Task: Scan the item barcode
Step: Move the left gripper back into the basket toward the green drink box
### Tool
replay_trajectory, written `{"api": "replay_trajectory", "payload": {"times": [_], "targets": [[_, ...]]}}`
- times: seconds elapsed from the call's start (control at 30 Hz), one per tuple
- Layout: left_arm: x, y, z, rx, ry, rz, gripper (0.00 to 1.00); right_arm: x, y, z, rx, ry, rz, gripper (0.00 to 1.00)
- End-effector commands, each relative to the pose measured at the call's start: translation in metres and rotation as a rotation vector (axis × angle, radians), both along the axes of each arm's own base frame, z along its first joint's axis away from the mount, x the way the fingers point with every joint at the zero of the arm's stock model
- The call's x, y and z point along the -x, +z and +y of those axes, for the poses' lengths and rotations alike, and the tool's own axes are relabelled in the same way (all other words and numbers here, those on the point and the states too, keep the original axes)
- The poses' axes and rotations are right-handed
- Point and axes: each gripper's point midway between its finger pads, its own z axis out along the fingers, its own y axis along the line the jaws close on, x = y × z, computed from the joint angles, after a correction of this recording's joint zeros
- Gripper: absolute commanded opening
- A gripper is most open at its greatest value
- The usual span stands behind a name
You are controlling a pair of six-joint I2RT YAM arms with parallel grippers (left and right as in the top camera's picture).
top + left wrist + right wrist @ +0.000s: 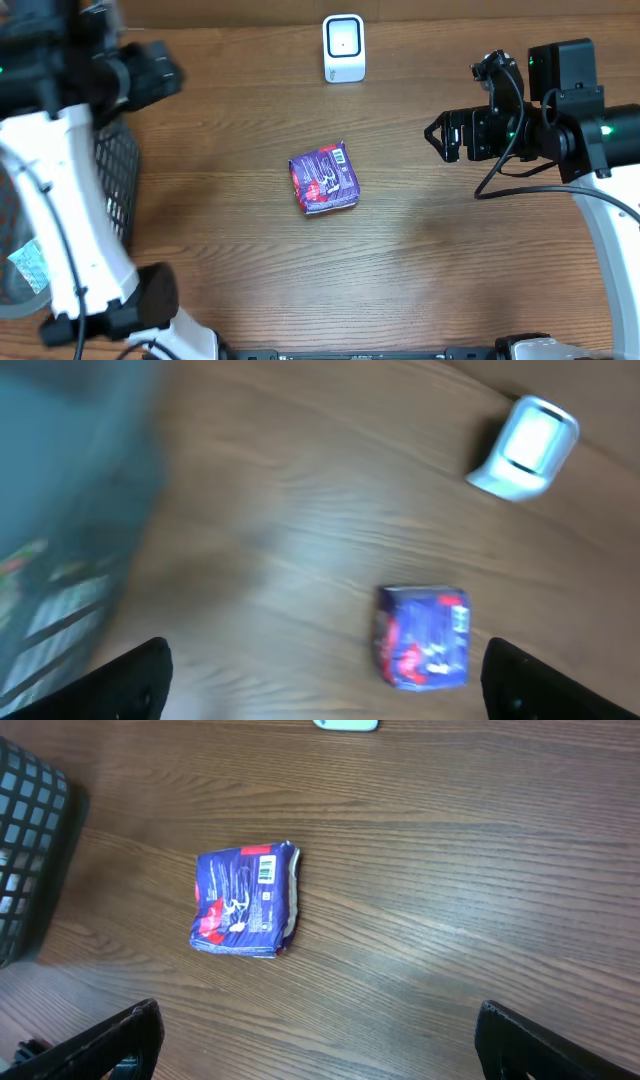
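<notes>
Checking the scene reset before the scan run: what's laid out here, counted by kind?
purple foil-wrapped packet with a barcode: 1
white box-shaped plastic scanner: 1
grey wire-mesh basket: 1
Total: 3 (what's inside the basket is too hidden to count)
</notes>
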Motion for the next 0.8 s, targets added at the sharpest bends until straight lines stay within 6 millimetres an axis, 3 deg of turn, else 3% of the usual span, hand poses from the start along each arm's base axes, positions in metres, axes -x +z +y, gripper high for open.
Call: {"api": "replay_trajectory", "payload": {"times": [0.0, 0.2, 0.37, 0.63, 0.67, 0.77], "targets": [[0.040, -0.001, 0.060, -0.040, 0.186, 0.033, 0.92, -0.004, 0.008, 0.002, 0.000, 0.008, -0.028, 1.00], [0.087, -0.021, 0.152, -0.023, 0.497, 0.092, 0.95, -0.009, -0.001, 0.003, 0.004, 0.008, 0.000, 1.00], [0.110, -0.054, 0.204, 0.047, 0.701, 0.107, 0.94, -0.011, -0.010, 0.003, 0.007, 0.008, 0.029, 1.00], [0.116, -0.148, 0.222, 0.104, 0.757, 0.224, 0.89, -0.014, -0.010, 0.004, 0.007, 0.008, 0.021, 1.00], [0.115, -0.172, 0.223, 0.103, 0.735, 0.239, 0.90, -0.014, -0.010, 0.004, 0.007, 0.008, 0.022, 1.00], [0.110, -0.211, 0.221, 0.083, 0.613, 0.251, 0.92, -0.014, -0.010, 0.004, 0.007, 0.008, 0.023, 1.00]]}}
